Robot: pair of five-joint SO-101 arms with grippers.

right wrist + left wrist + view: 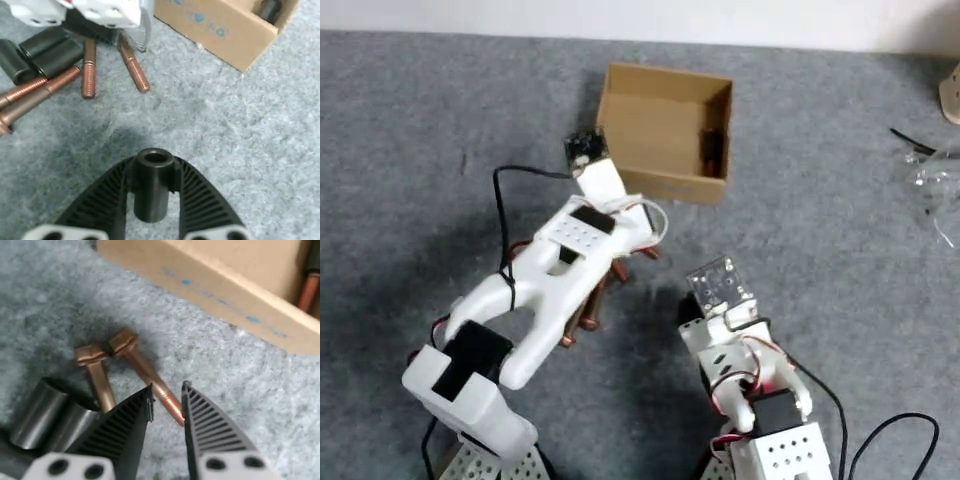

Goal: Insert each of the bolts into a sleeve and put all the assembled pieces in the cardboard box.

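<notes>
My left gripper (167,397) is open just above the carpet, its fingers on either side of the threaded end of a copper bolt (145,371). A second bolt (97,375) lies beside it, next to two dark sleeves (47,417). My right gripper (152,167) is shut on a black sleeve (151,187), held upright with its hole facing up, low over bare carpet. The cardboard box (660,185) stands beyond the left arm (570,260), with a dark assembled piece (712,150) inside at its right wall.
More bolts (30,95) and sleeves (47,50) lie in a cluster on the grey carpet under the left arm. Open carpet (215,120) lies between my right gripper and the box (215,30). Cables and small clutter (925,170) sit at the far right.
</notes>
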